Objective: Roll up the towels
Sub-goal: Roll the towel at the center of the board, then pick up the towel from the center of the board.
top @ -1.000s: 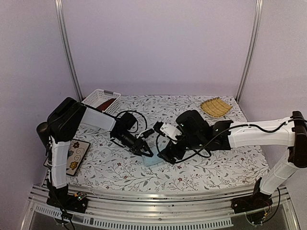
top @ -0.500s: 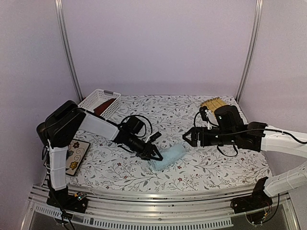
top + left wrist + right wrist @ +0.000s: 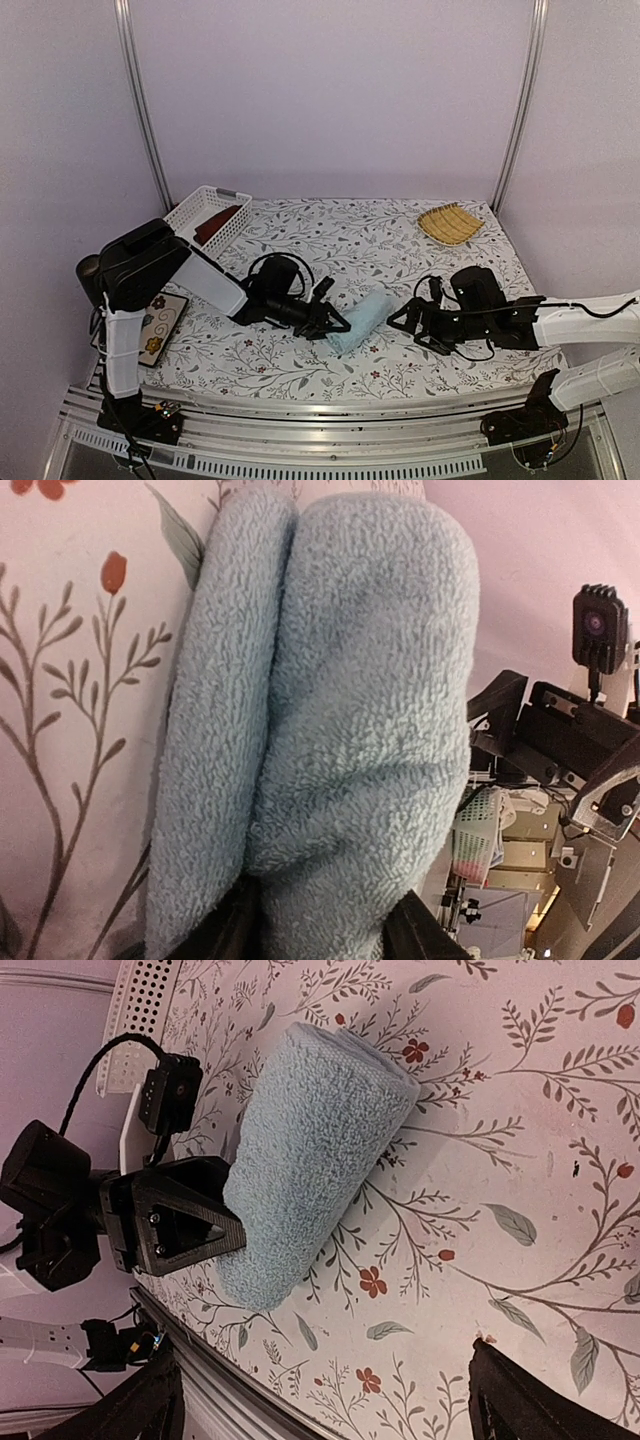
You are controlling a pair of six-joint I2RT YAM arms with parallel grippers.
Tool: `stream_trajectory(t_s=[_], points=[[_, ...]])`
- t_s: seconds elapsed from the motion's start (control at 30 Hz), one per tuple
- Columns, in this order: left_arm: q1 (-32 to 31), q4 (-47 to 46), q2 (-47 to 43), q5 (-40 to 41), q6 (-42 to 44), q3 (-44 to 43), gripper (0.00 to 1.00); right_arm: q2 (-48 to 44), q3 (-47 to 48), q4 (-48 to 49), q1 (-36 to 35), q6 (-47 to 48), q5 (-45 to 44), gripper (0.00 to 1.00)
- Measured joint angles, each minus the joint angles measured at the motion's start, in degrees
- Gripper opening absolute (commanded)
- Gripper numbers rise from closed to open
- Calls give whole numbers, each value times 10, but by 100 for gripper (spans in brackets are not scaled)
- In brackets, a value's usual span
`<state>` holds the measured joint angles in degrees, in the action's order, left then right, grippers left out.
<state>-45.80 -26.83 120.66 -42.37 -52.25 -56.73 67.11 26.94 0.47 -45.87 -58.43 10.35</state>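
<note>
The light blue towel (image 3: 362,318) lies rolled into a short thick cylinder on the flowered tablecloth, near the middle front. My left gripper (image 3: 335,324) is shut on its left end. In the left wrist view the towel (image 3: 340,710) fills the frame, with dark fingers (image 3: 228,935) on either side of its near end. My right gripper (image 3: 403,322) stands open just right of the roll, apart from it. In the right wrist view the towel (image 3: 315,1140) lies ahead of the wide jaws, with nothing between them. The rust-red towel (image 3: 216,222) lies in the white basket (image 3: 196,202).
A yellow woven mat (image 3: 450,223) lies at the back right corner. A patterned flat tile (image 3: 152,328) sits at the table's left edge by the left arm's base. A metal rail runs along the front edge (image 3: 330,412). Walls close in the sides and back.
My right gripper has pulled back to the right, then sunk low. My left gripper has shifted right, still holding the rolled towel.
</note>
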Motion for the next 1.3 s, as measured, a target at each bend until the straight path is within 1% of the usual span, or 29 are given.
stream_trajectory(t_s=[0.07,0.13,0.27,0.4,0.5,0.57,0.8,0.87,0.9,0.93,1.03,1.17,1.2,1.3], points=[[-4,-44,6,7,-30,12,42,17,-1,29,5,-19,5,99],[-7,-80,12,14,-54,22,43,37,-1,59,12,-30,10,95],[-11,-143,16,31,-95,45,43,108,2,122,29,-47,40,90],[-14,-193,23,44,-125,63,43,181,14,168,37,-54,73,84],[-15,-219,28,49,-140,69,44,221,24,197,40,-57,93,77],[-17,-233,31,52,-149,71,44,244,34,216,42,-58,105,75],[-21,-270,44,59,-174,74,46,300,56,275,49,-58,140,74],[-22,-280,47,59,-181,74,47,318,62,294,51,-58,153,71],[-23,-283,48,59,-183,74,48,327,65,304,53,-58,160,65],[-23,-287,50,59,-186,74,48,336,68,315,54,-58,167,62],[-24,-294,51,60,-191,74,50,360,75,341,58,-57,186,43],[-24,-300,53,60,-195,74,54,376,82,358,61,-51,202,21],[-24,-301,53,60,-196,74,55,378,83,361,63,-52,204,20],[-25,-304,53,59,-199,73,58,383,83,368,65,-50,208,10]])
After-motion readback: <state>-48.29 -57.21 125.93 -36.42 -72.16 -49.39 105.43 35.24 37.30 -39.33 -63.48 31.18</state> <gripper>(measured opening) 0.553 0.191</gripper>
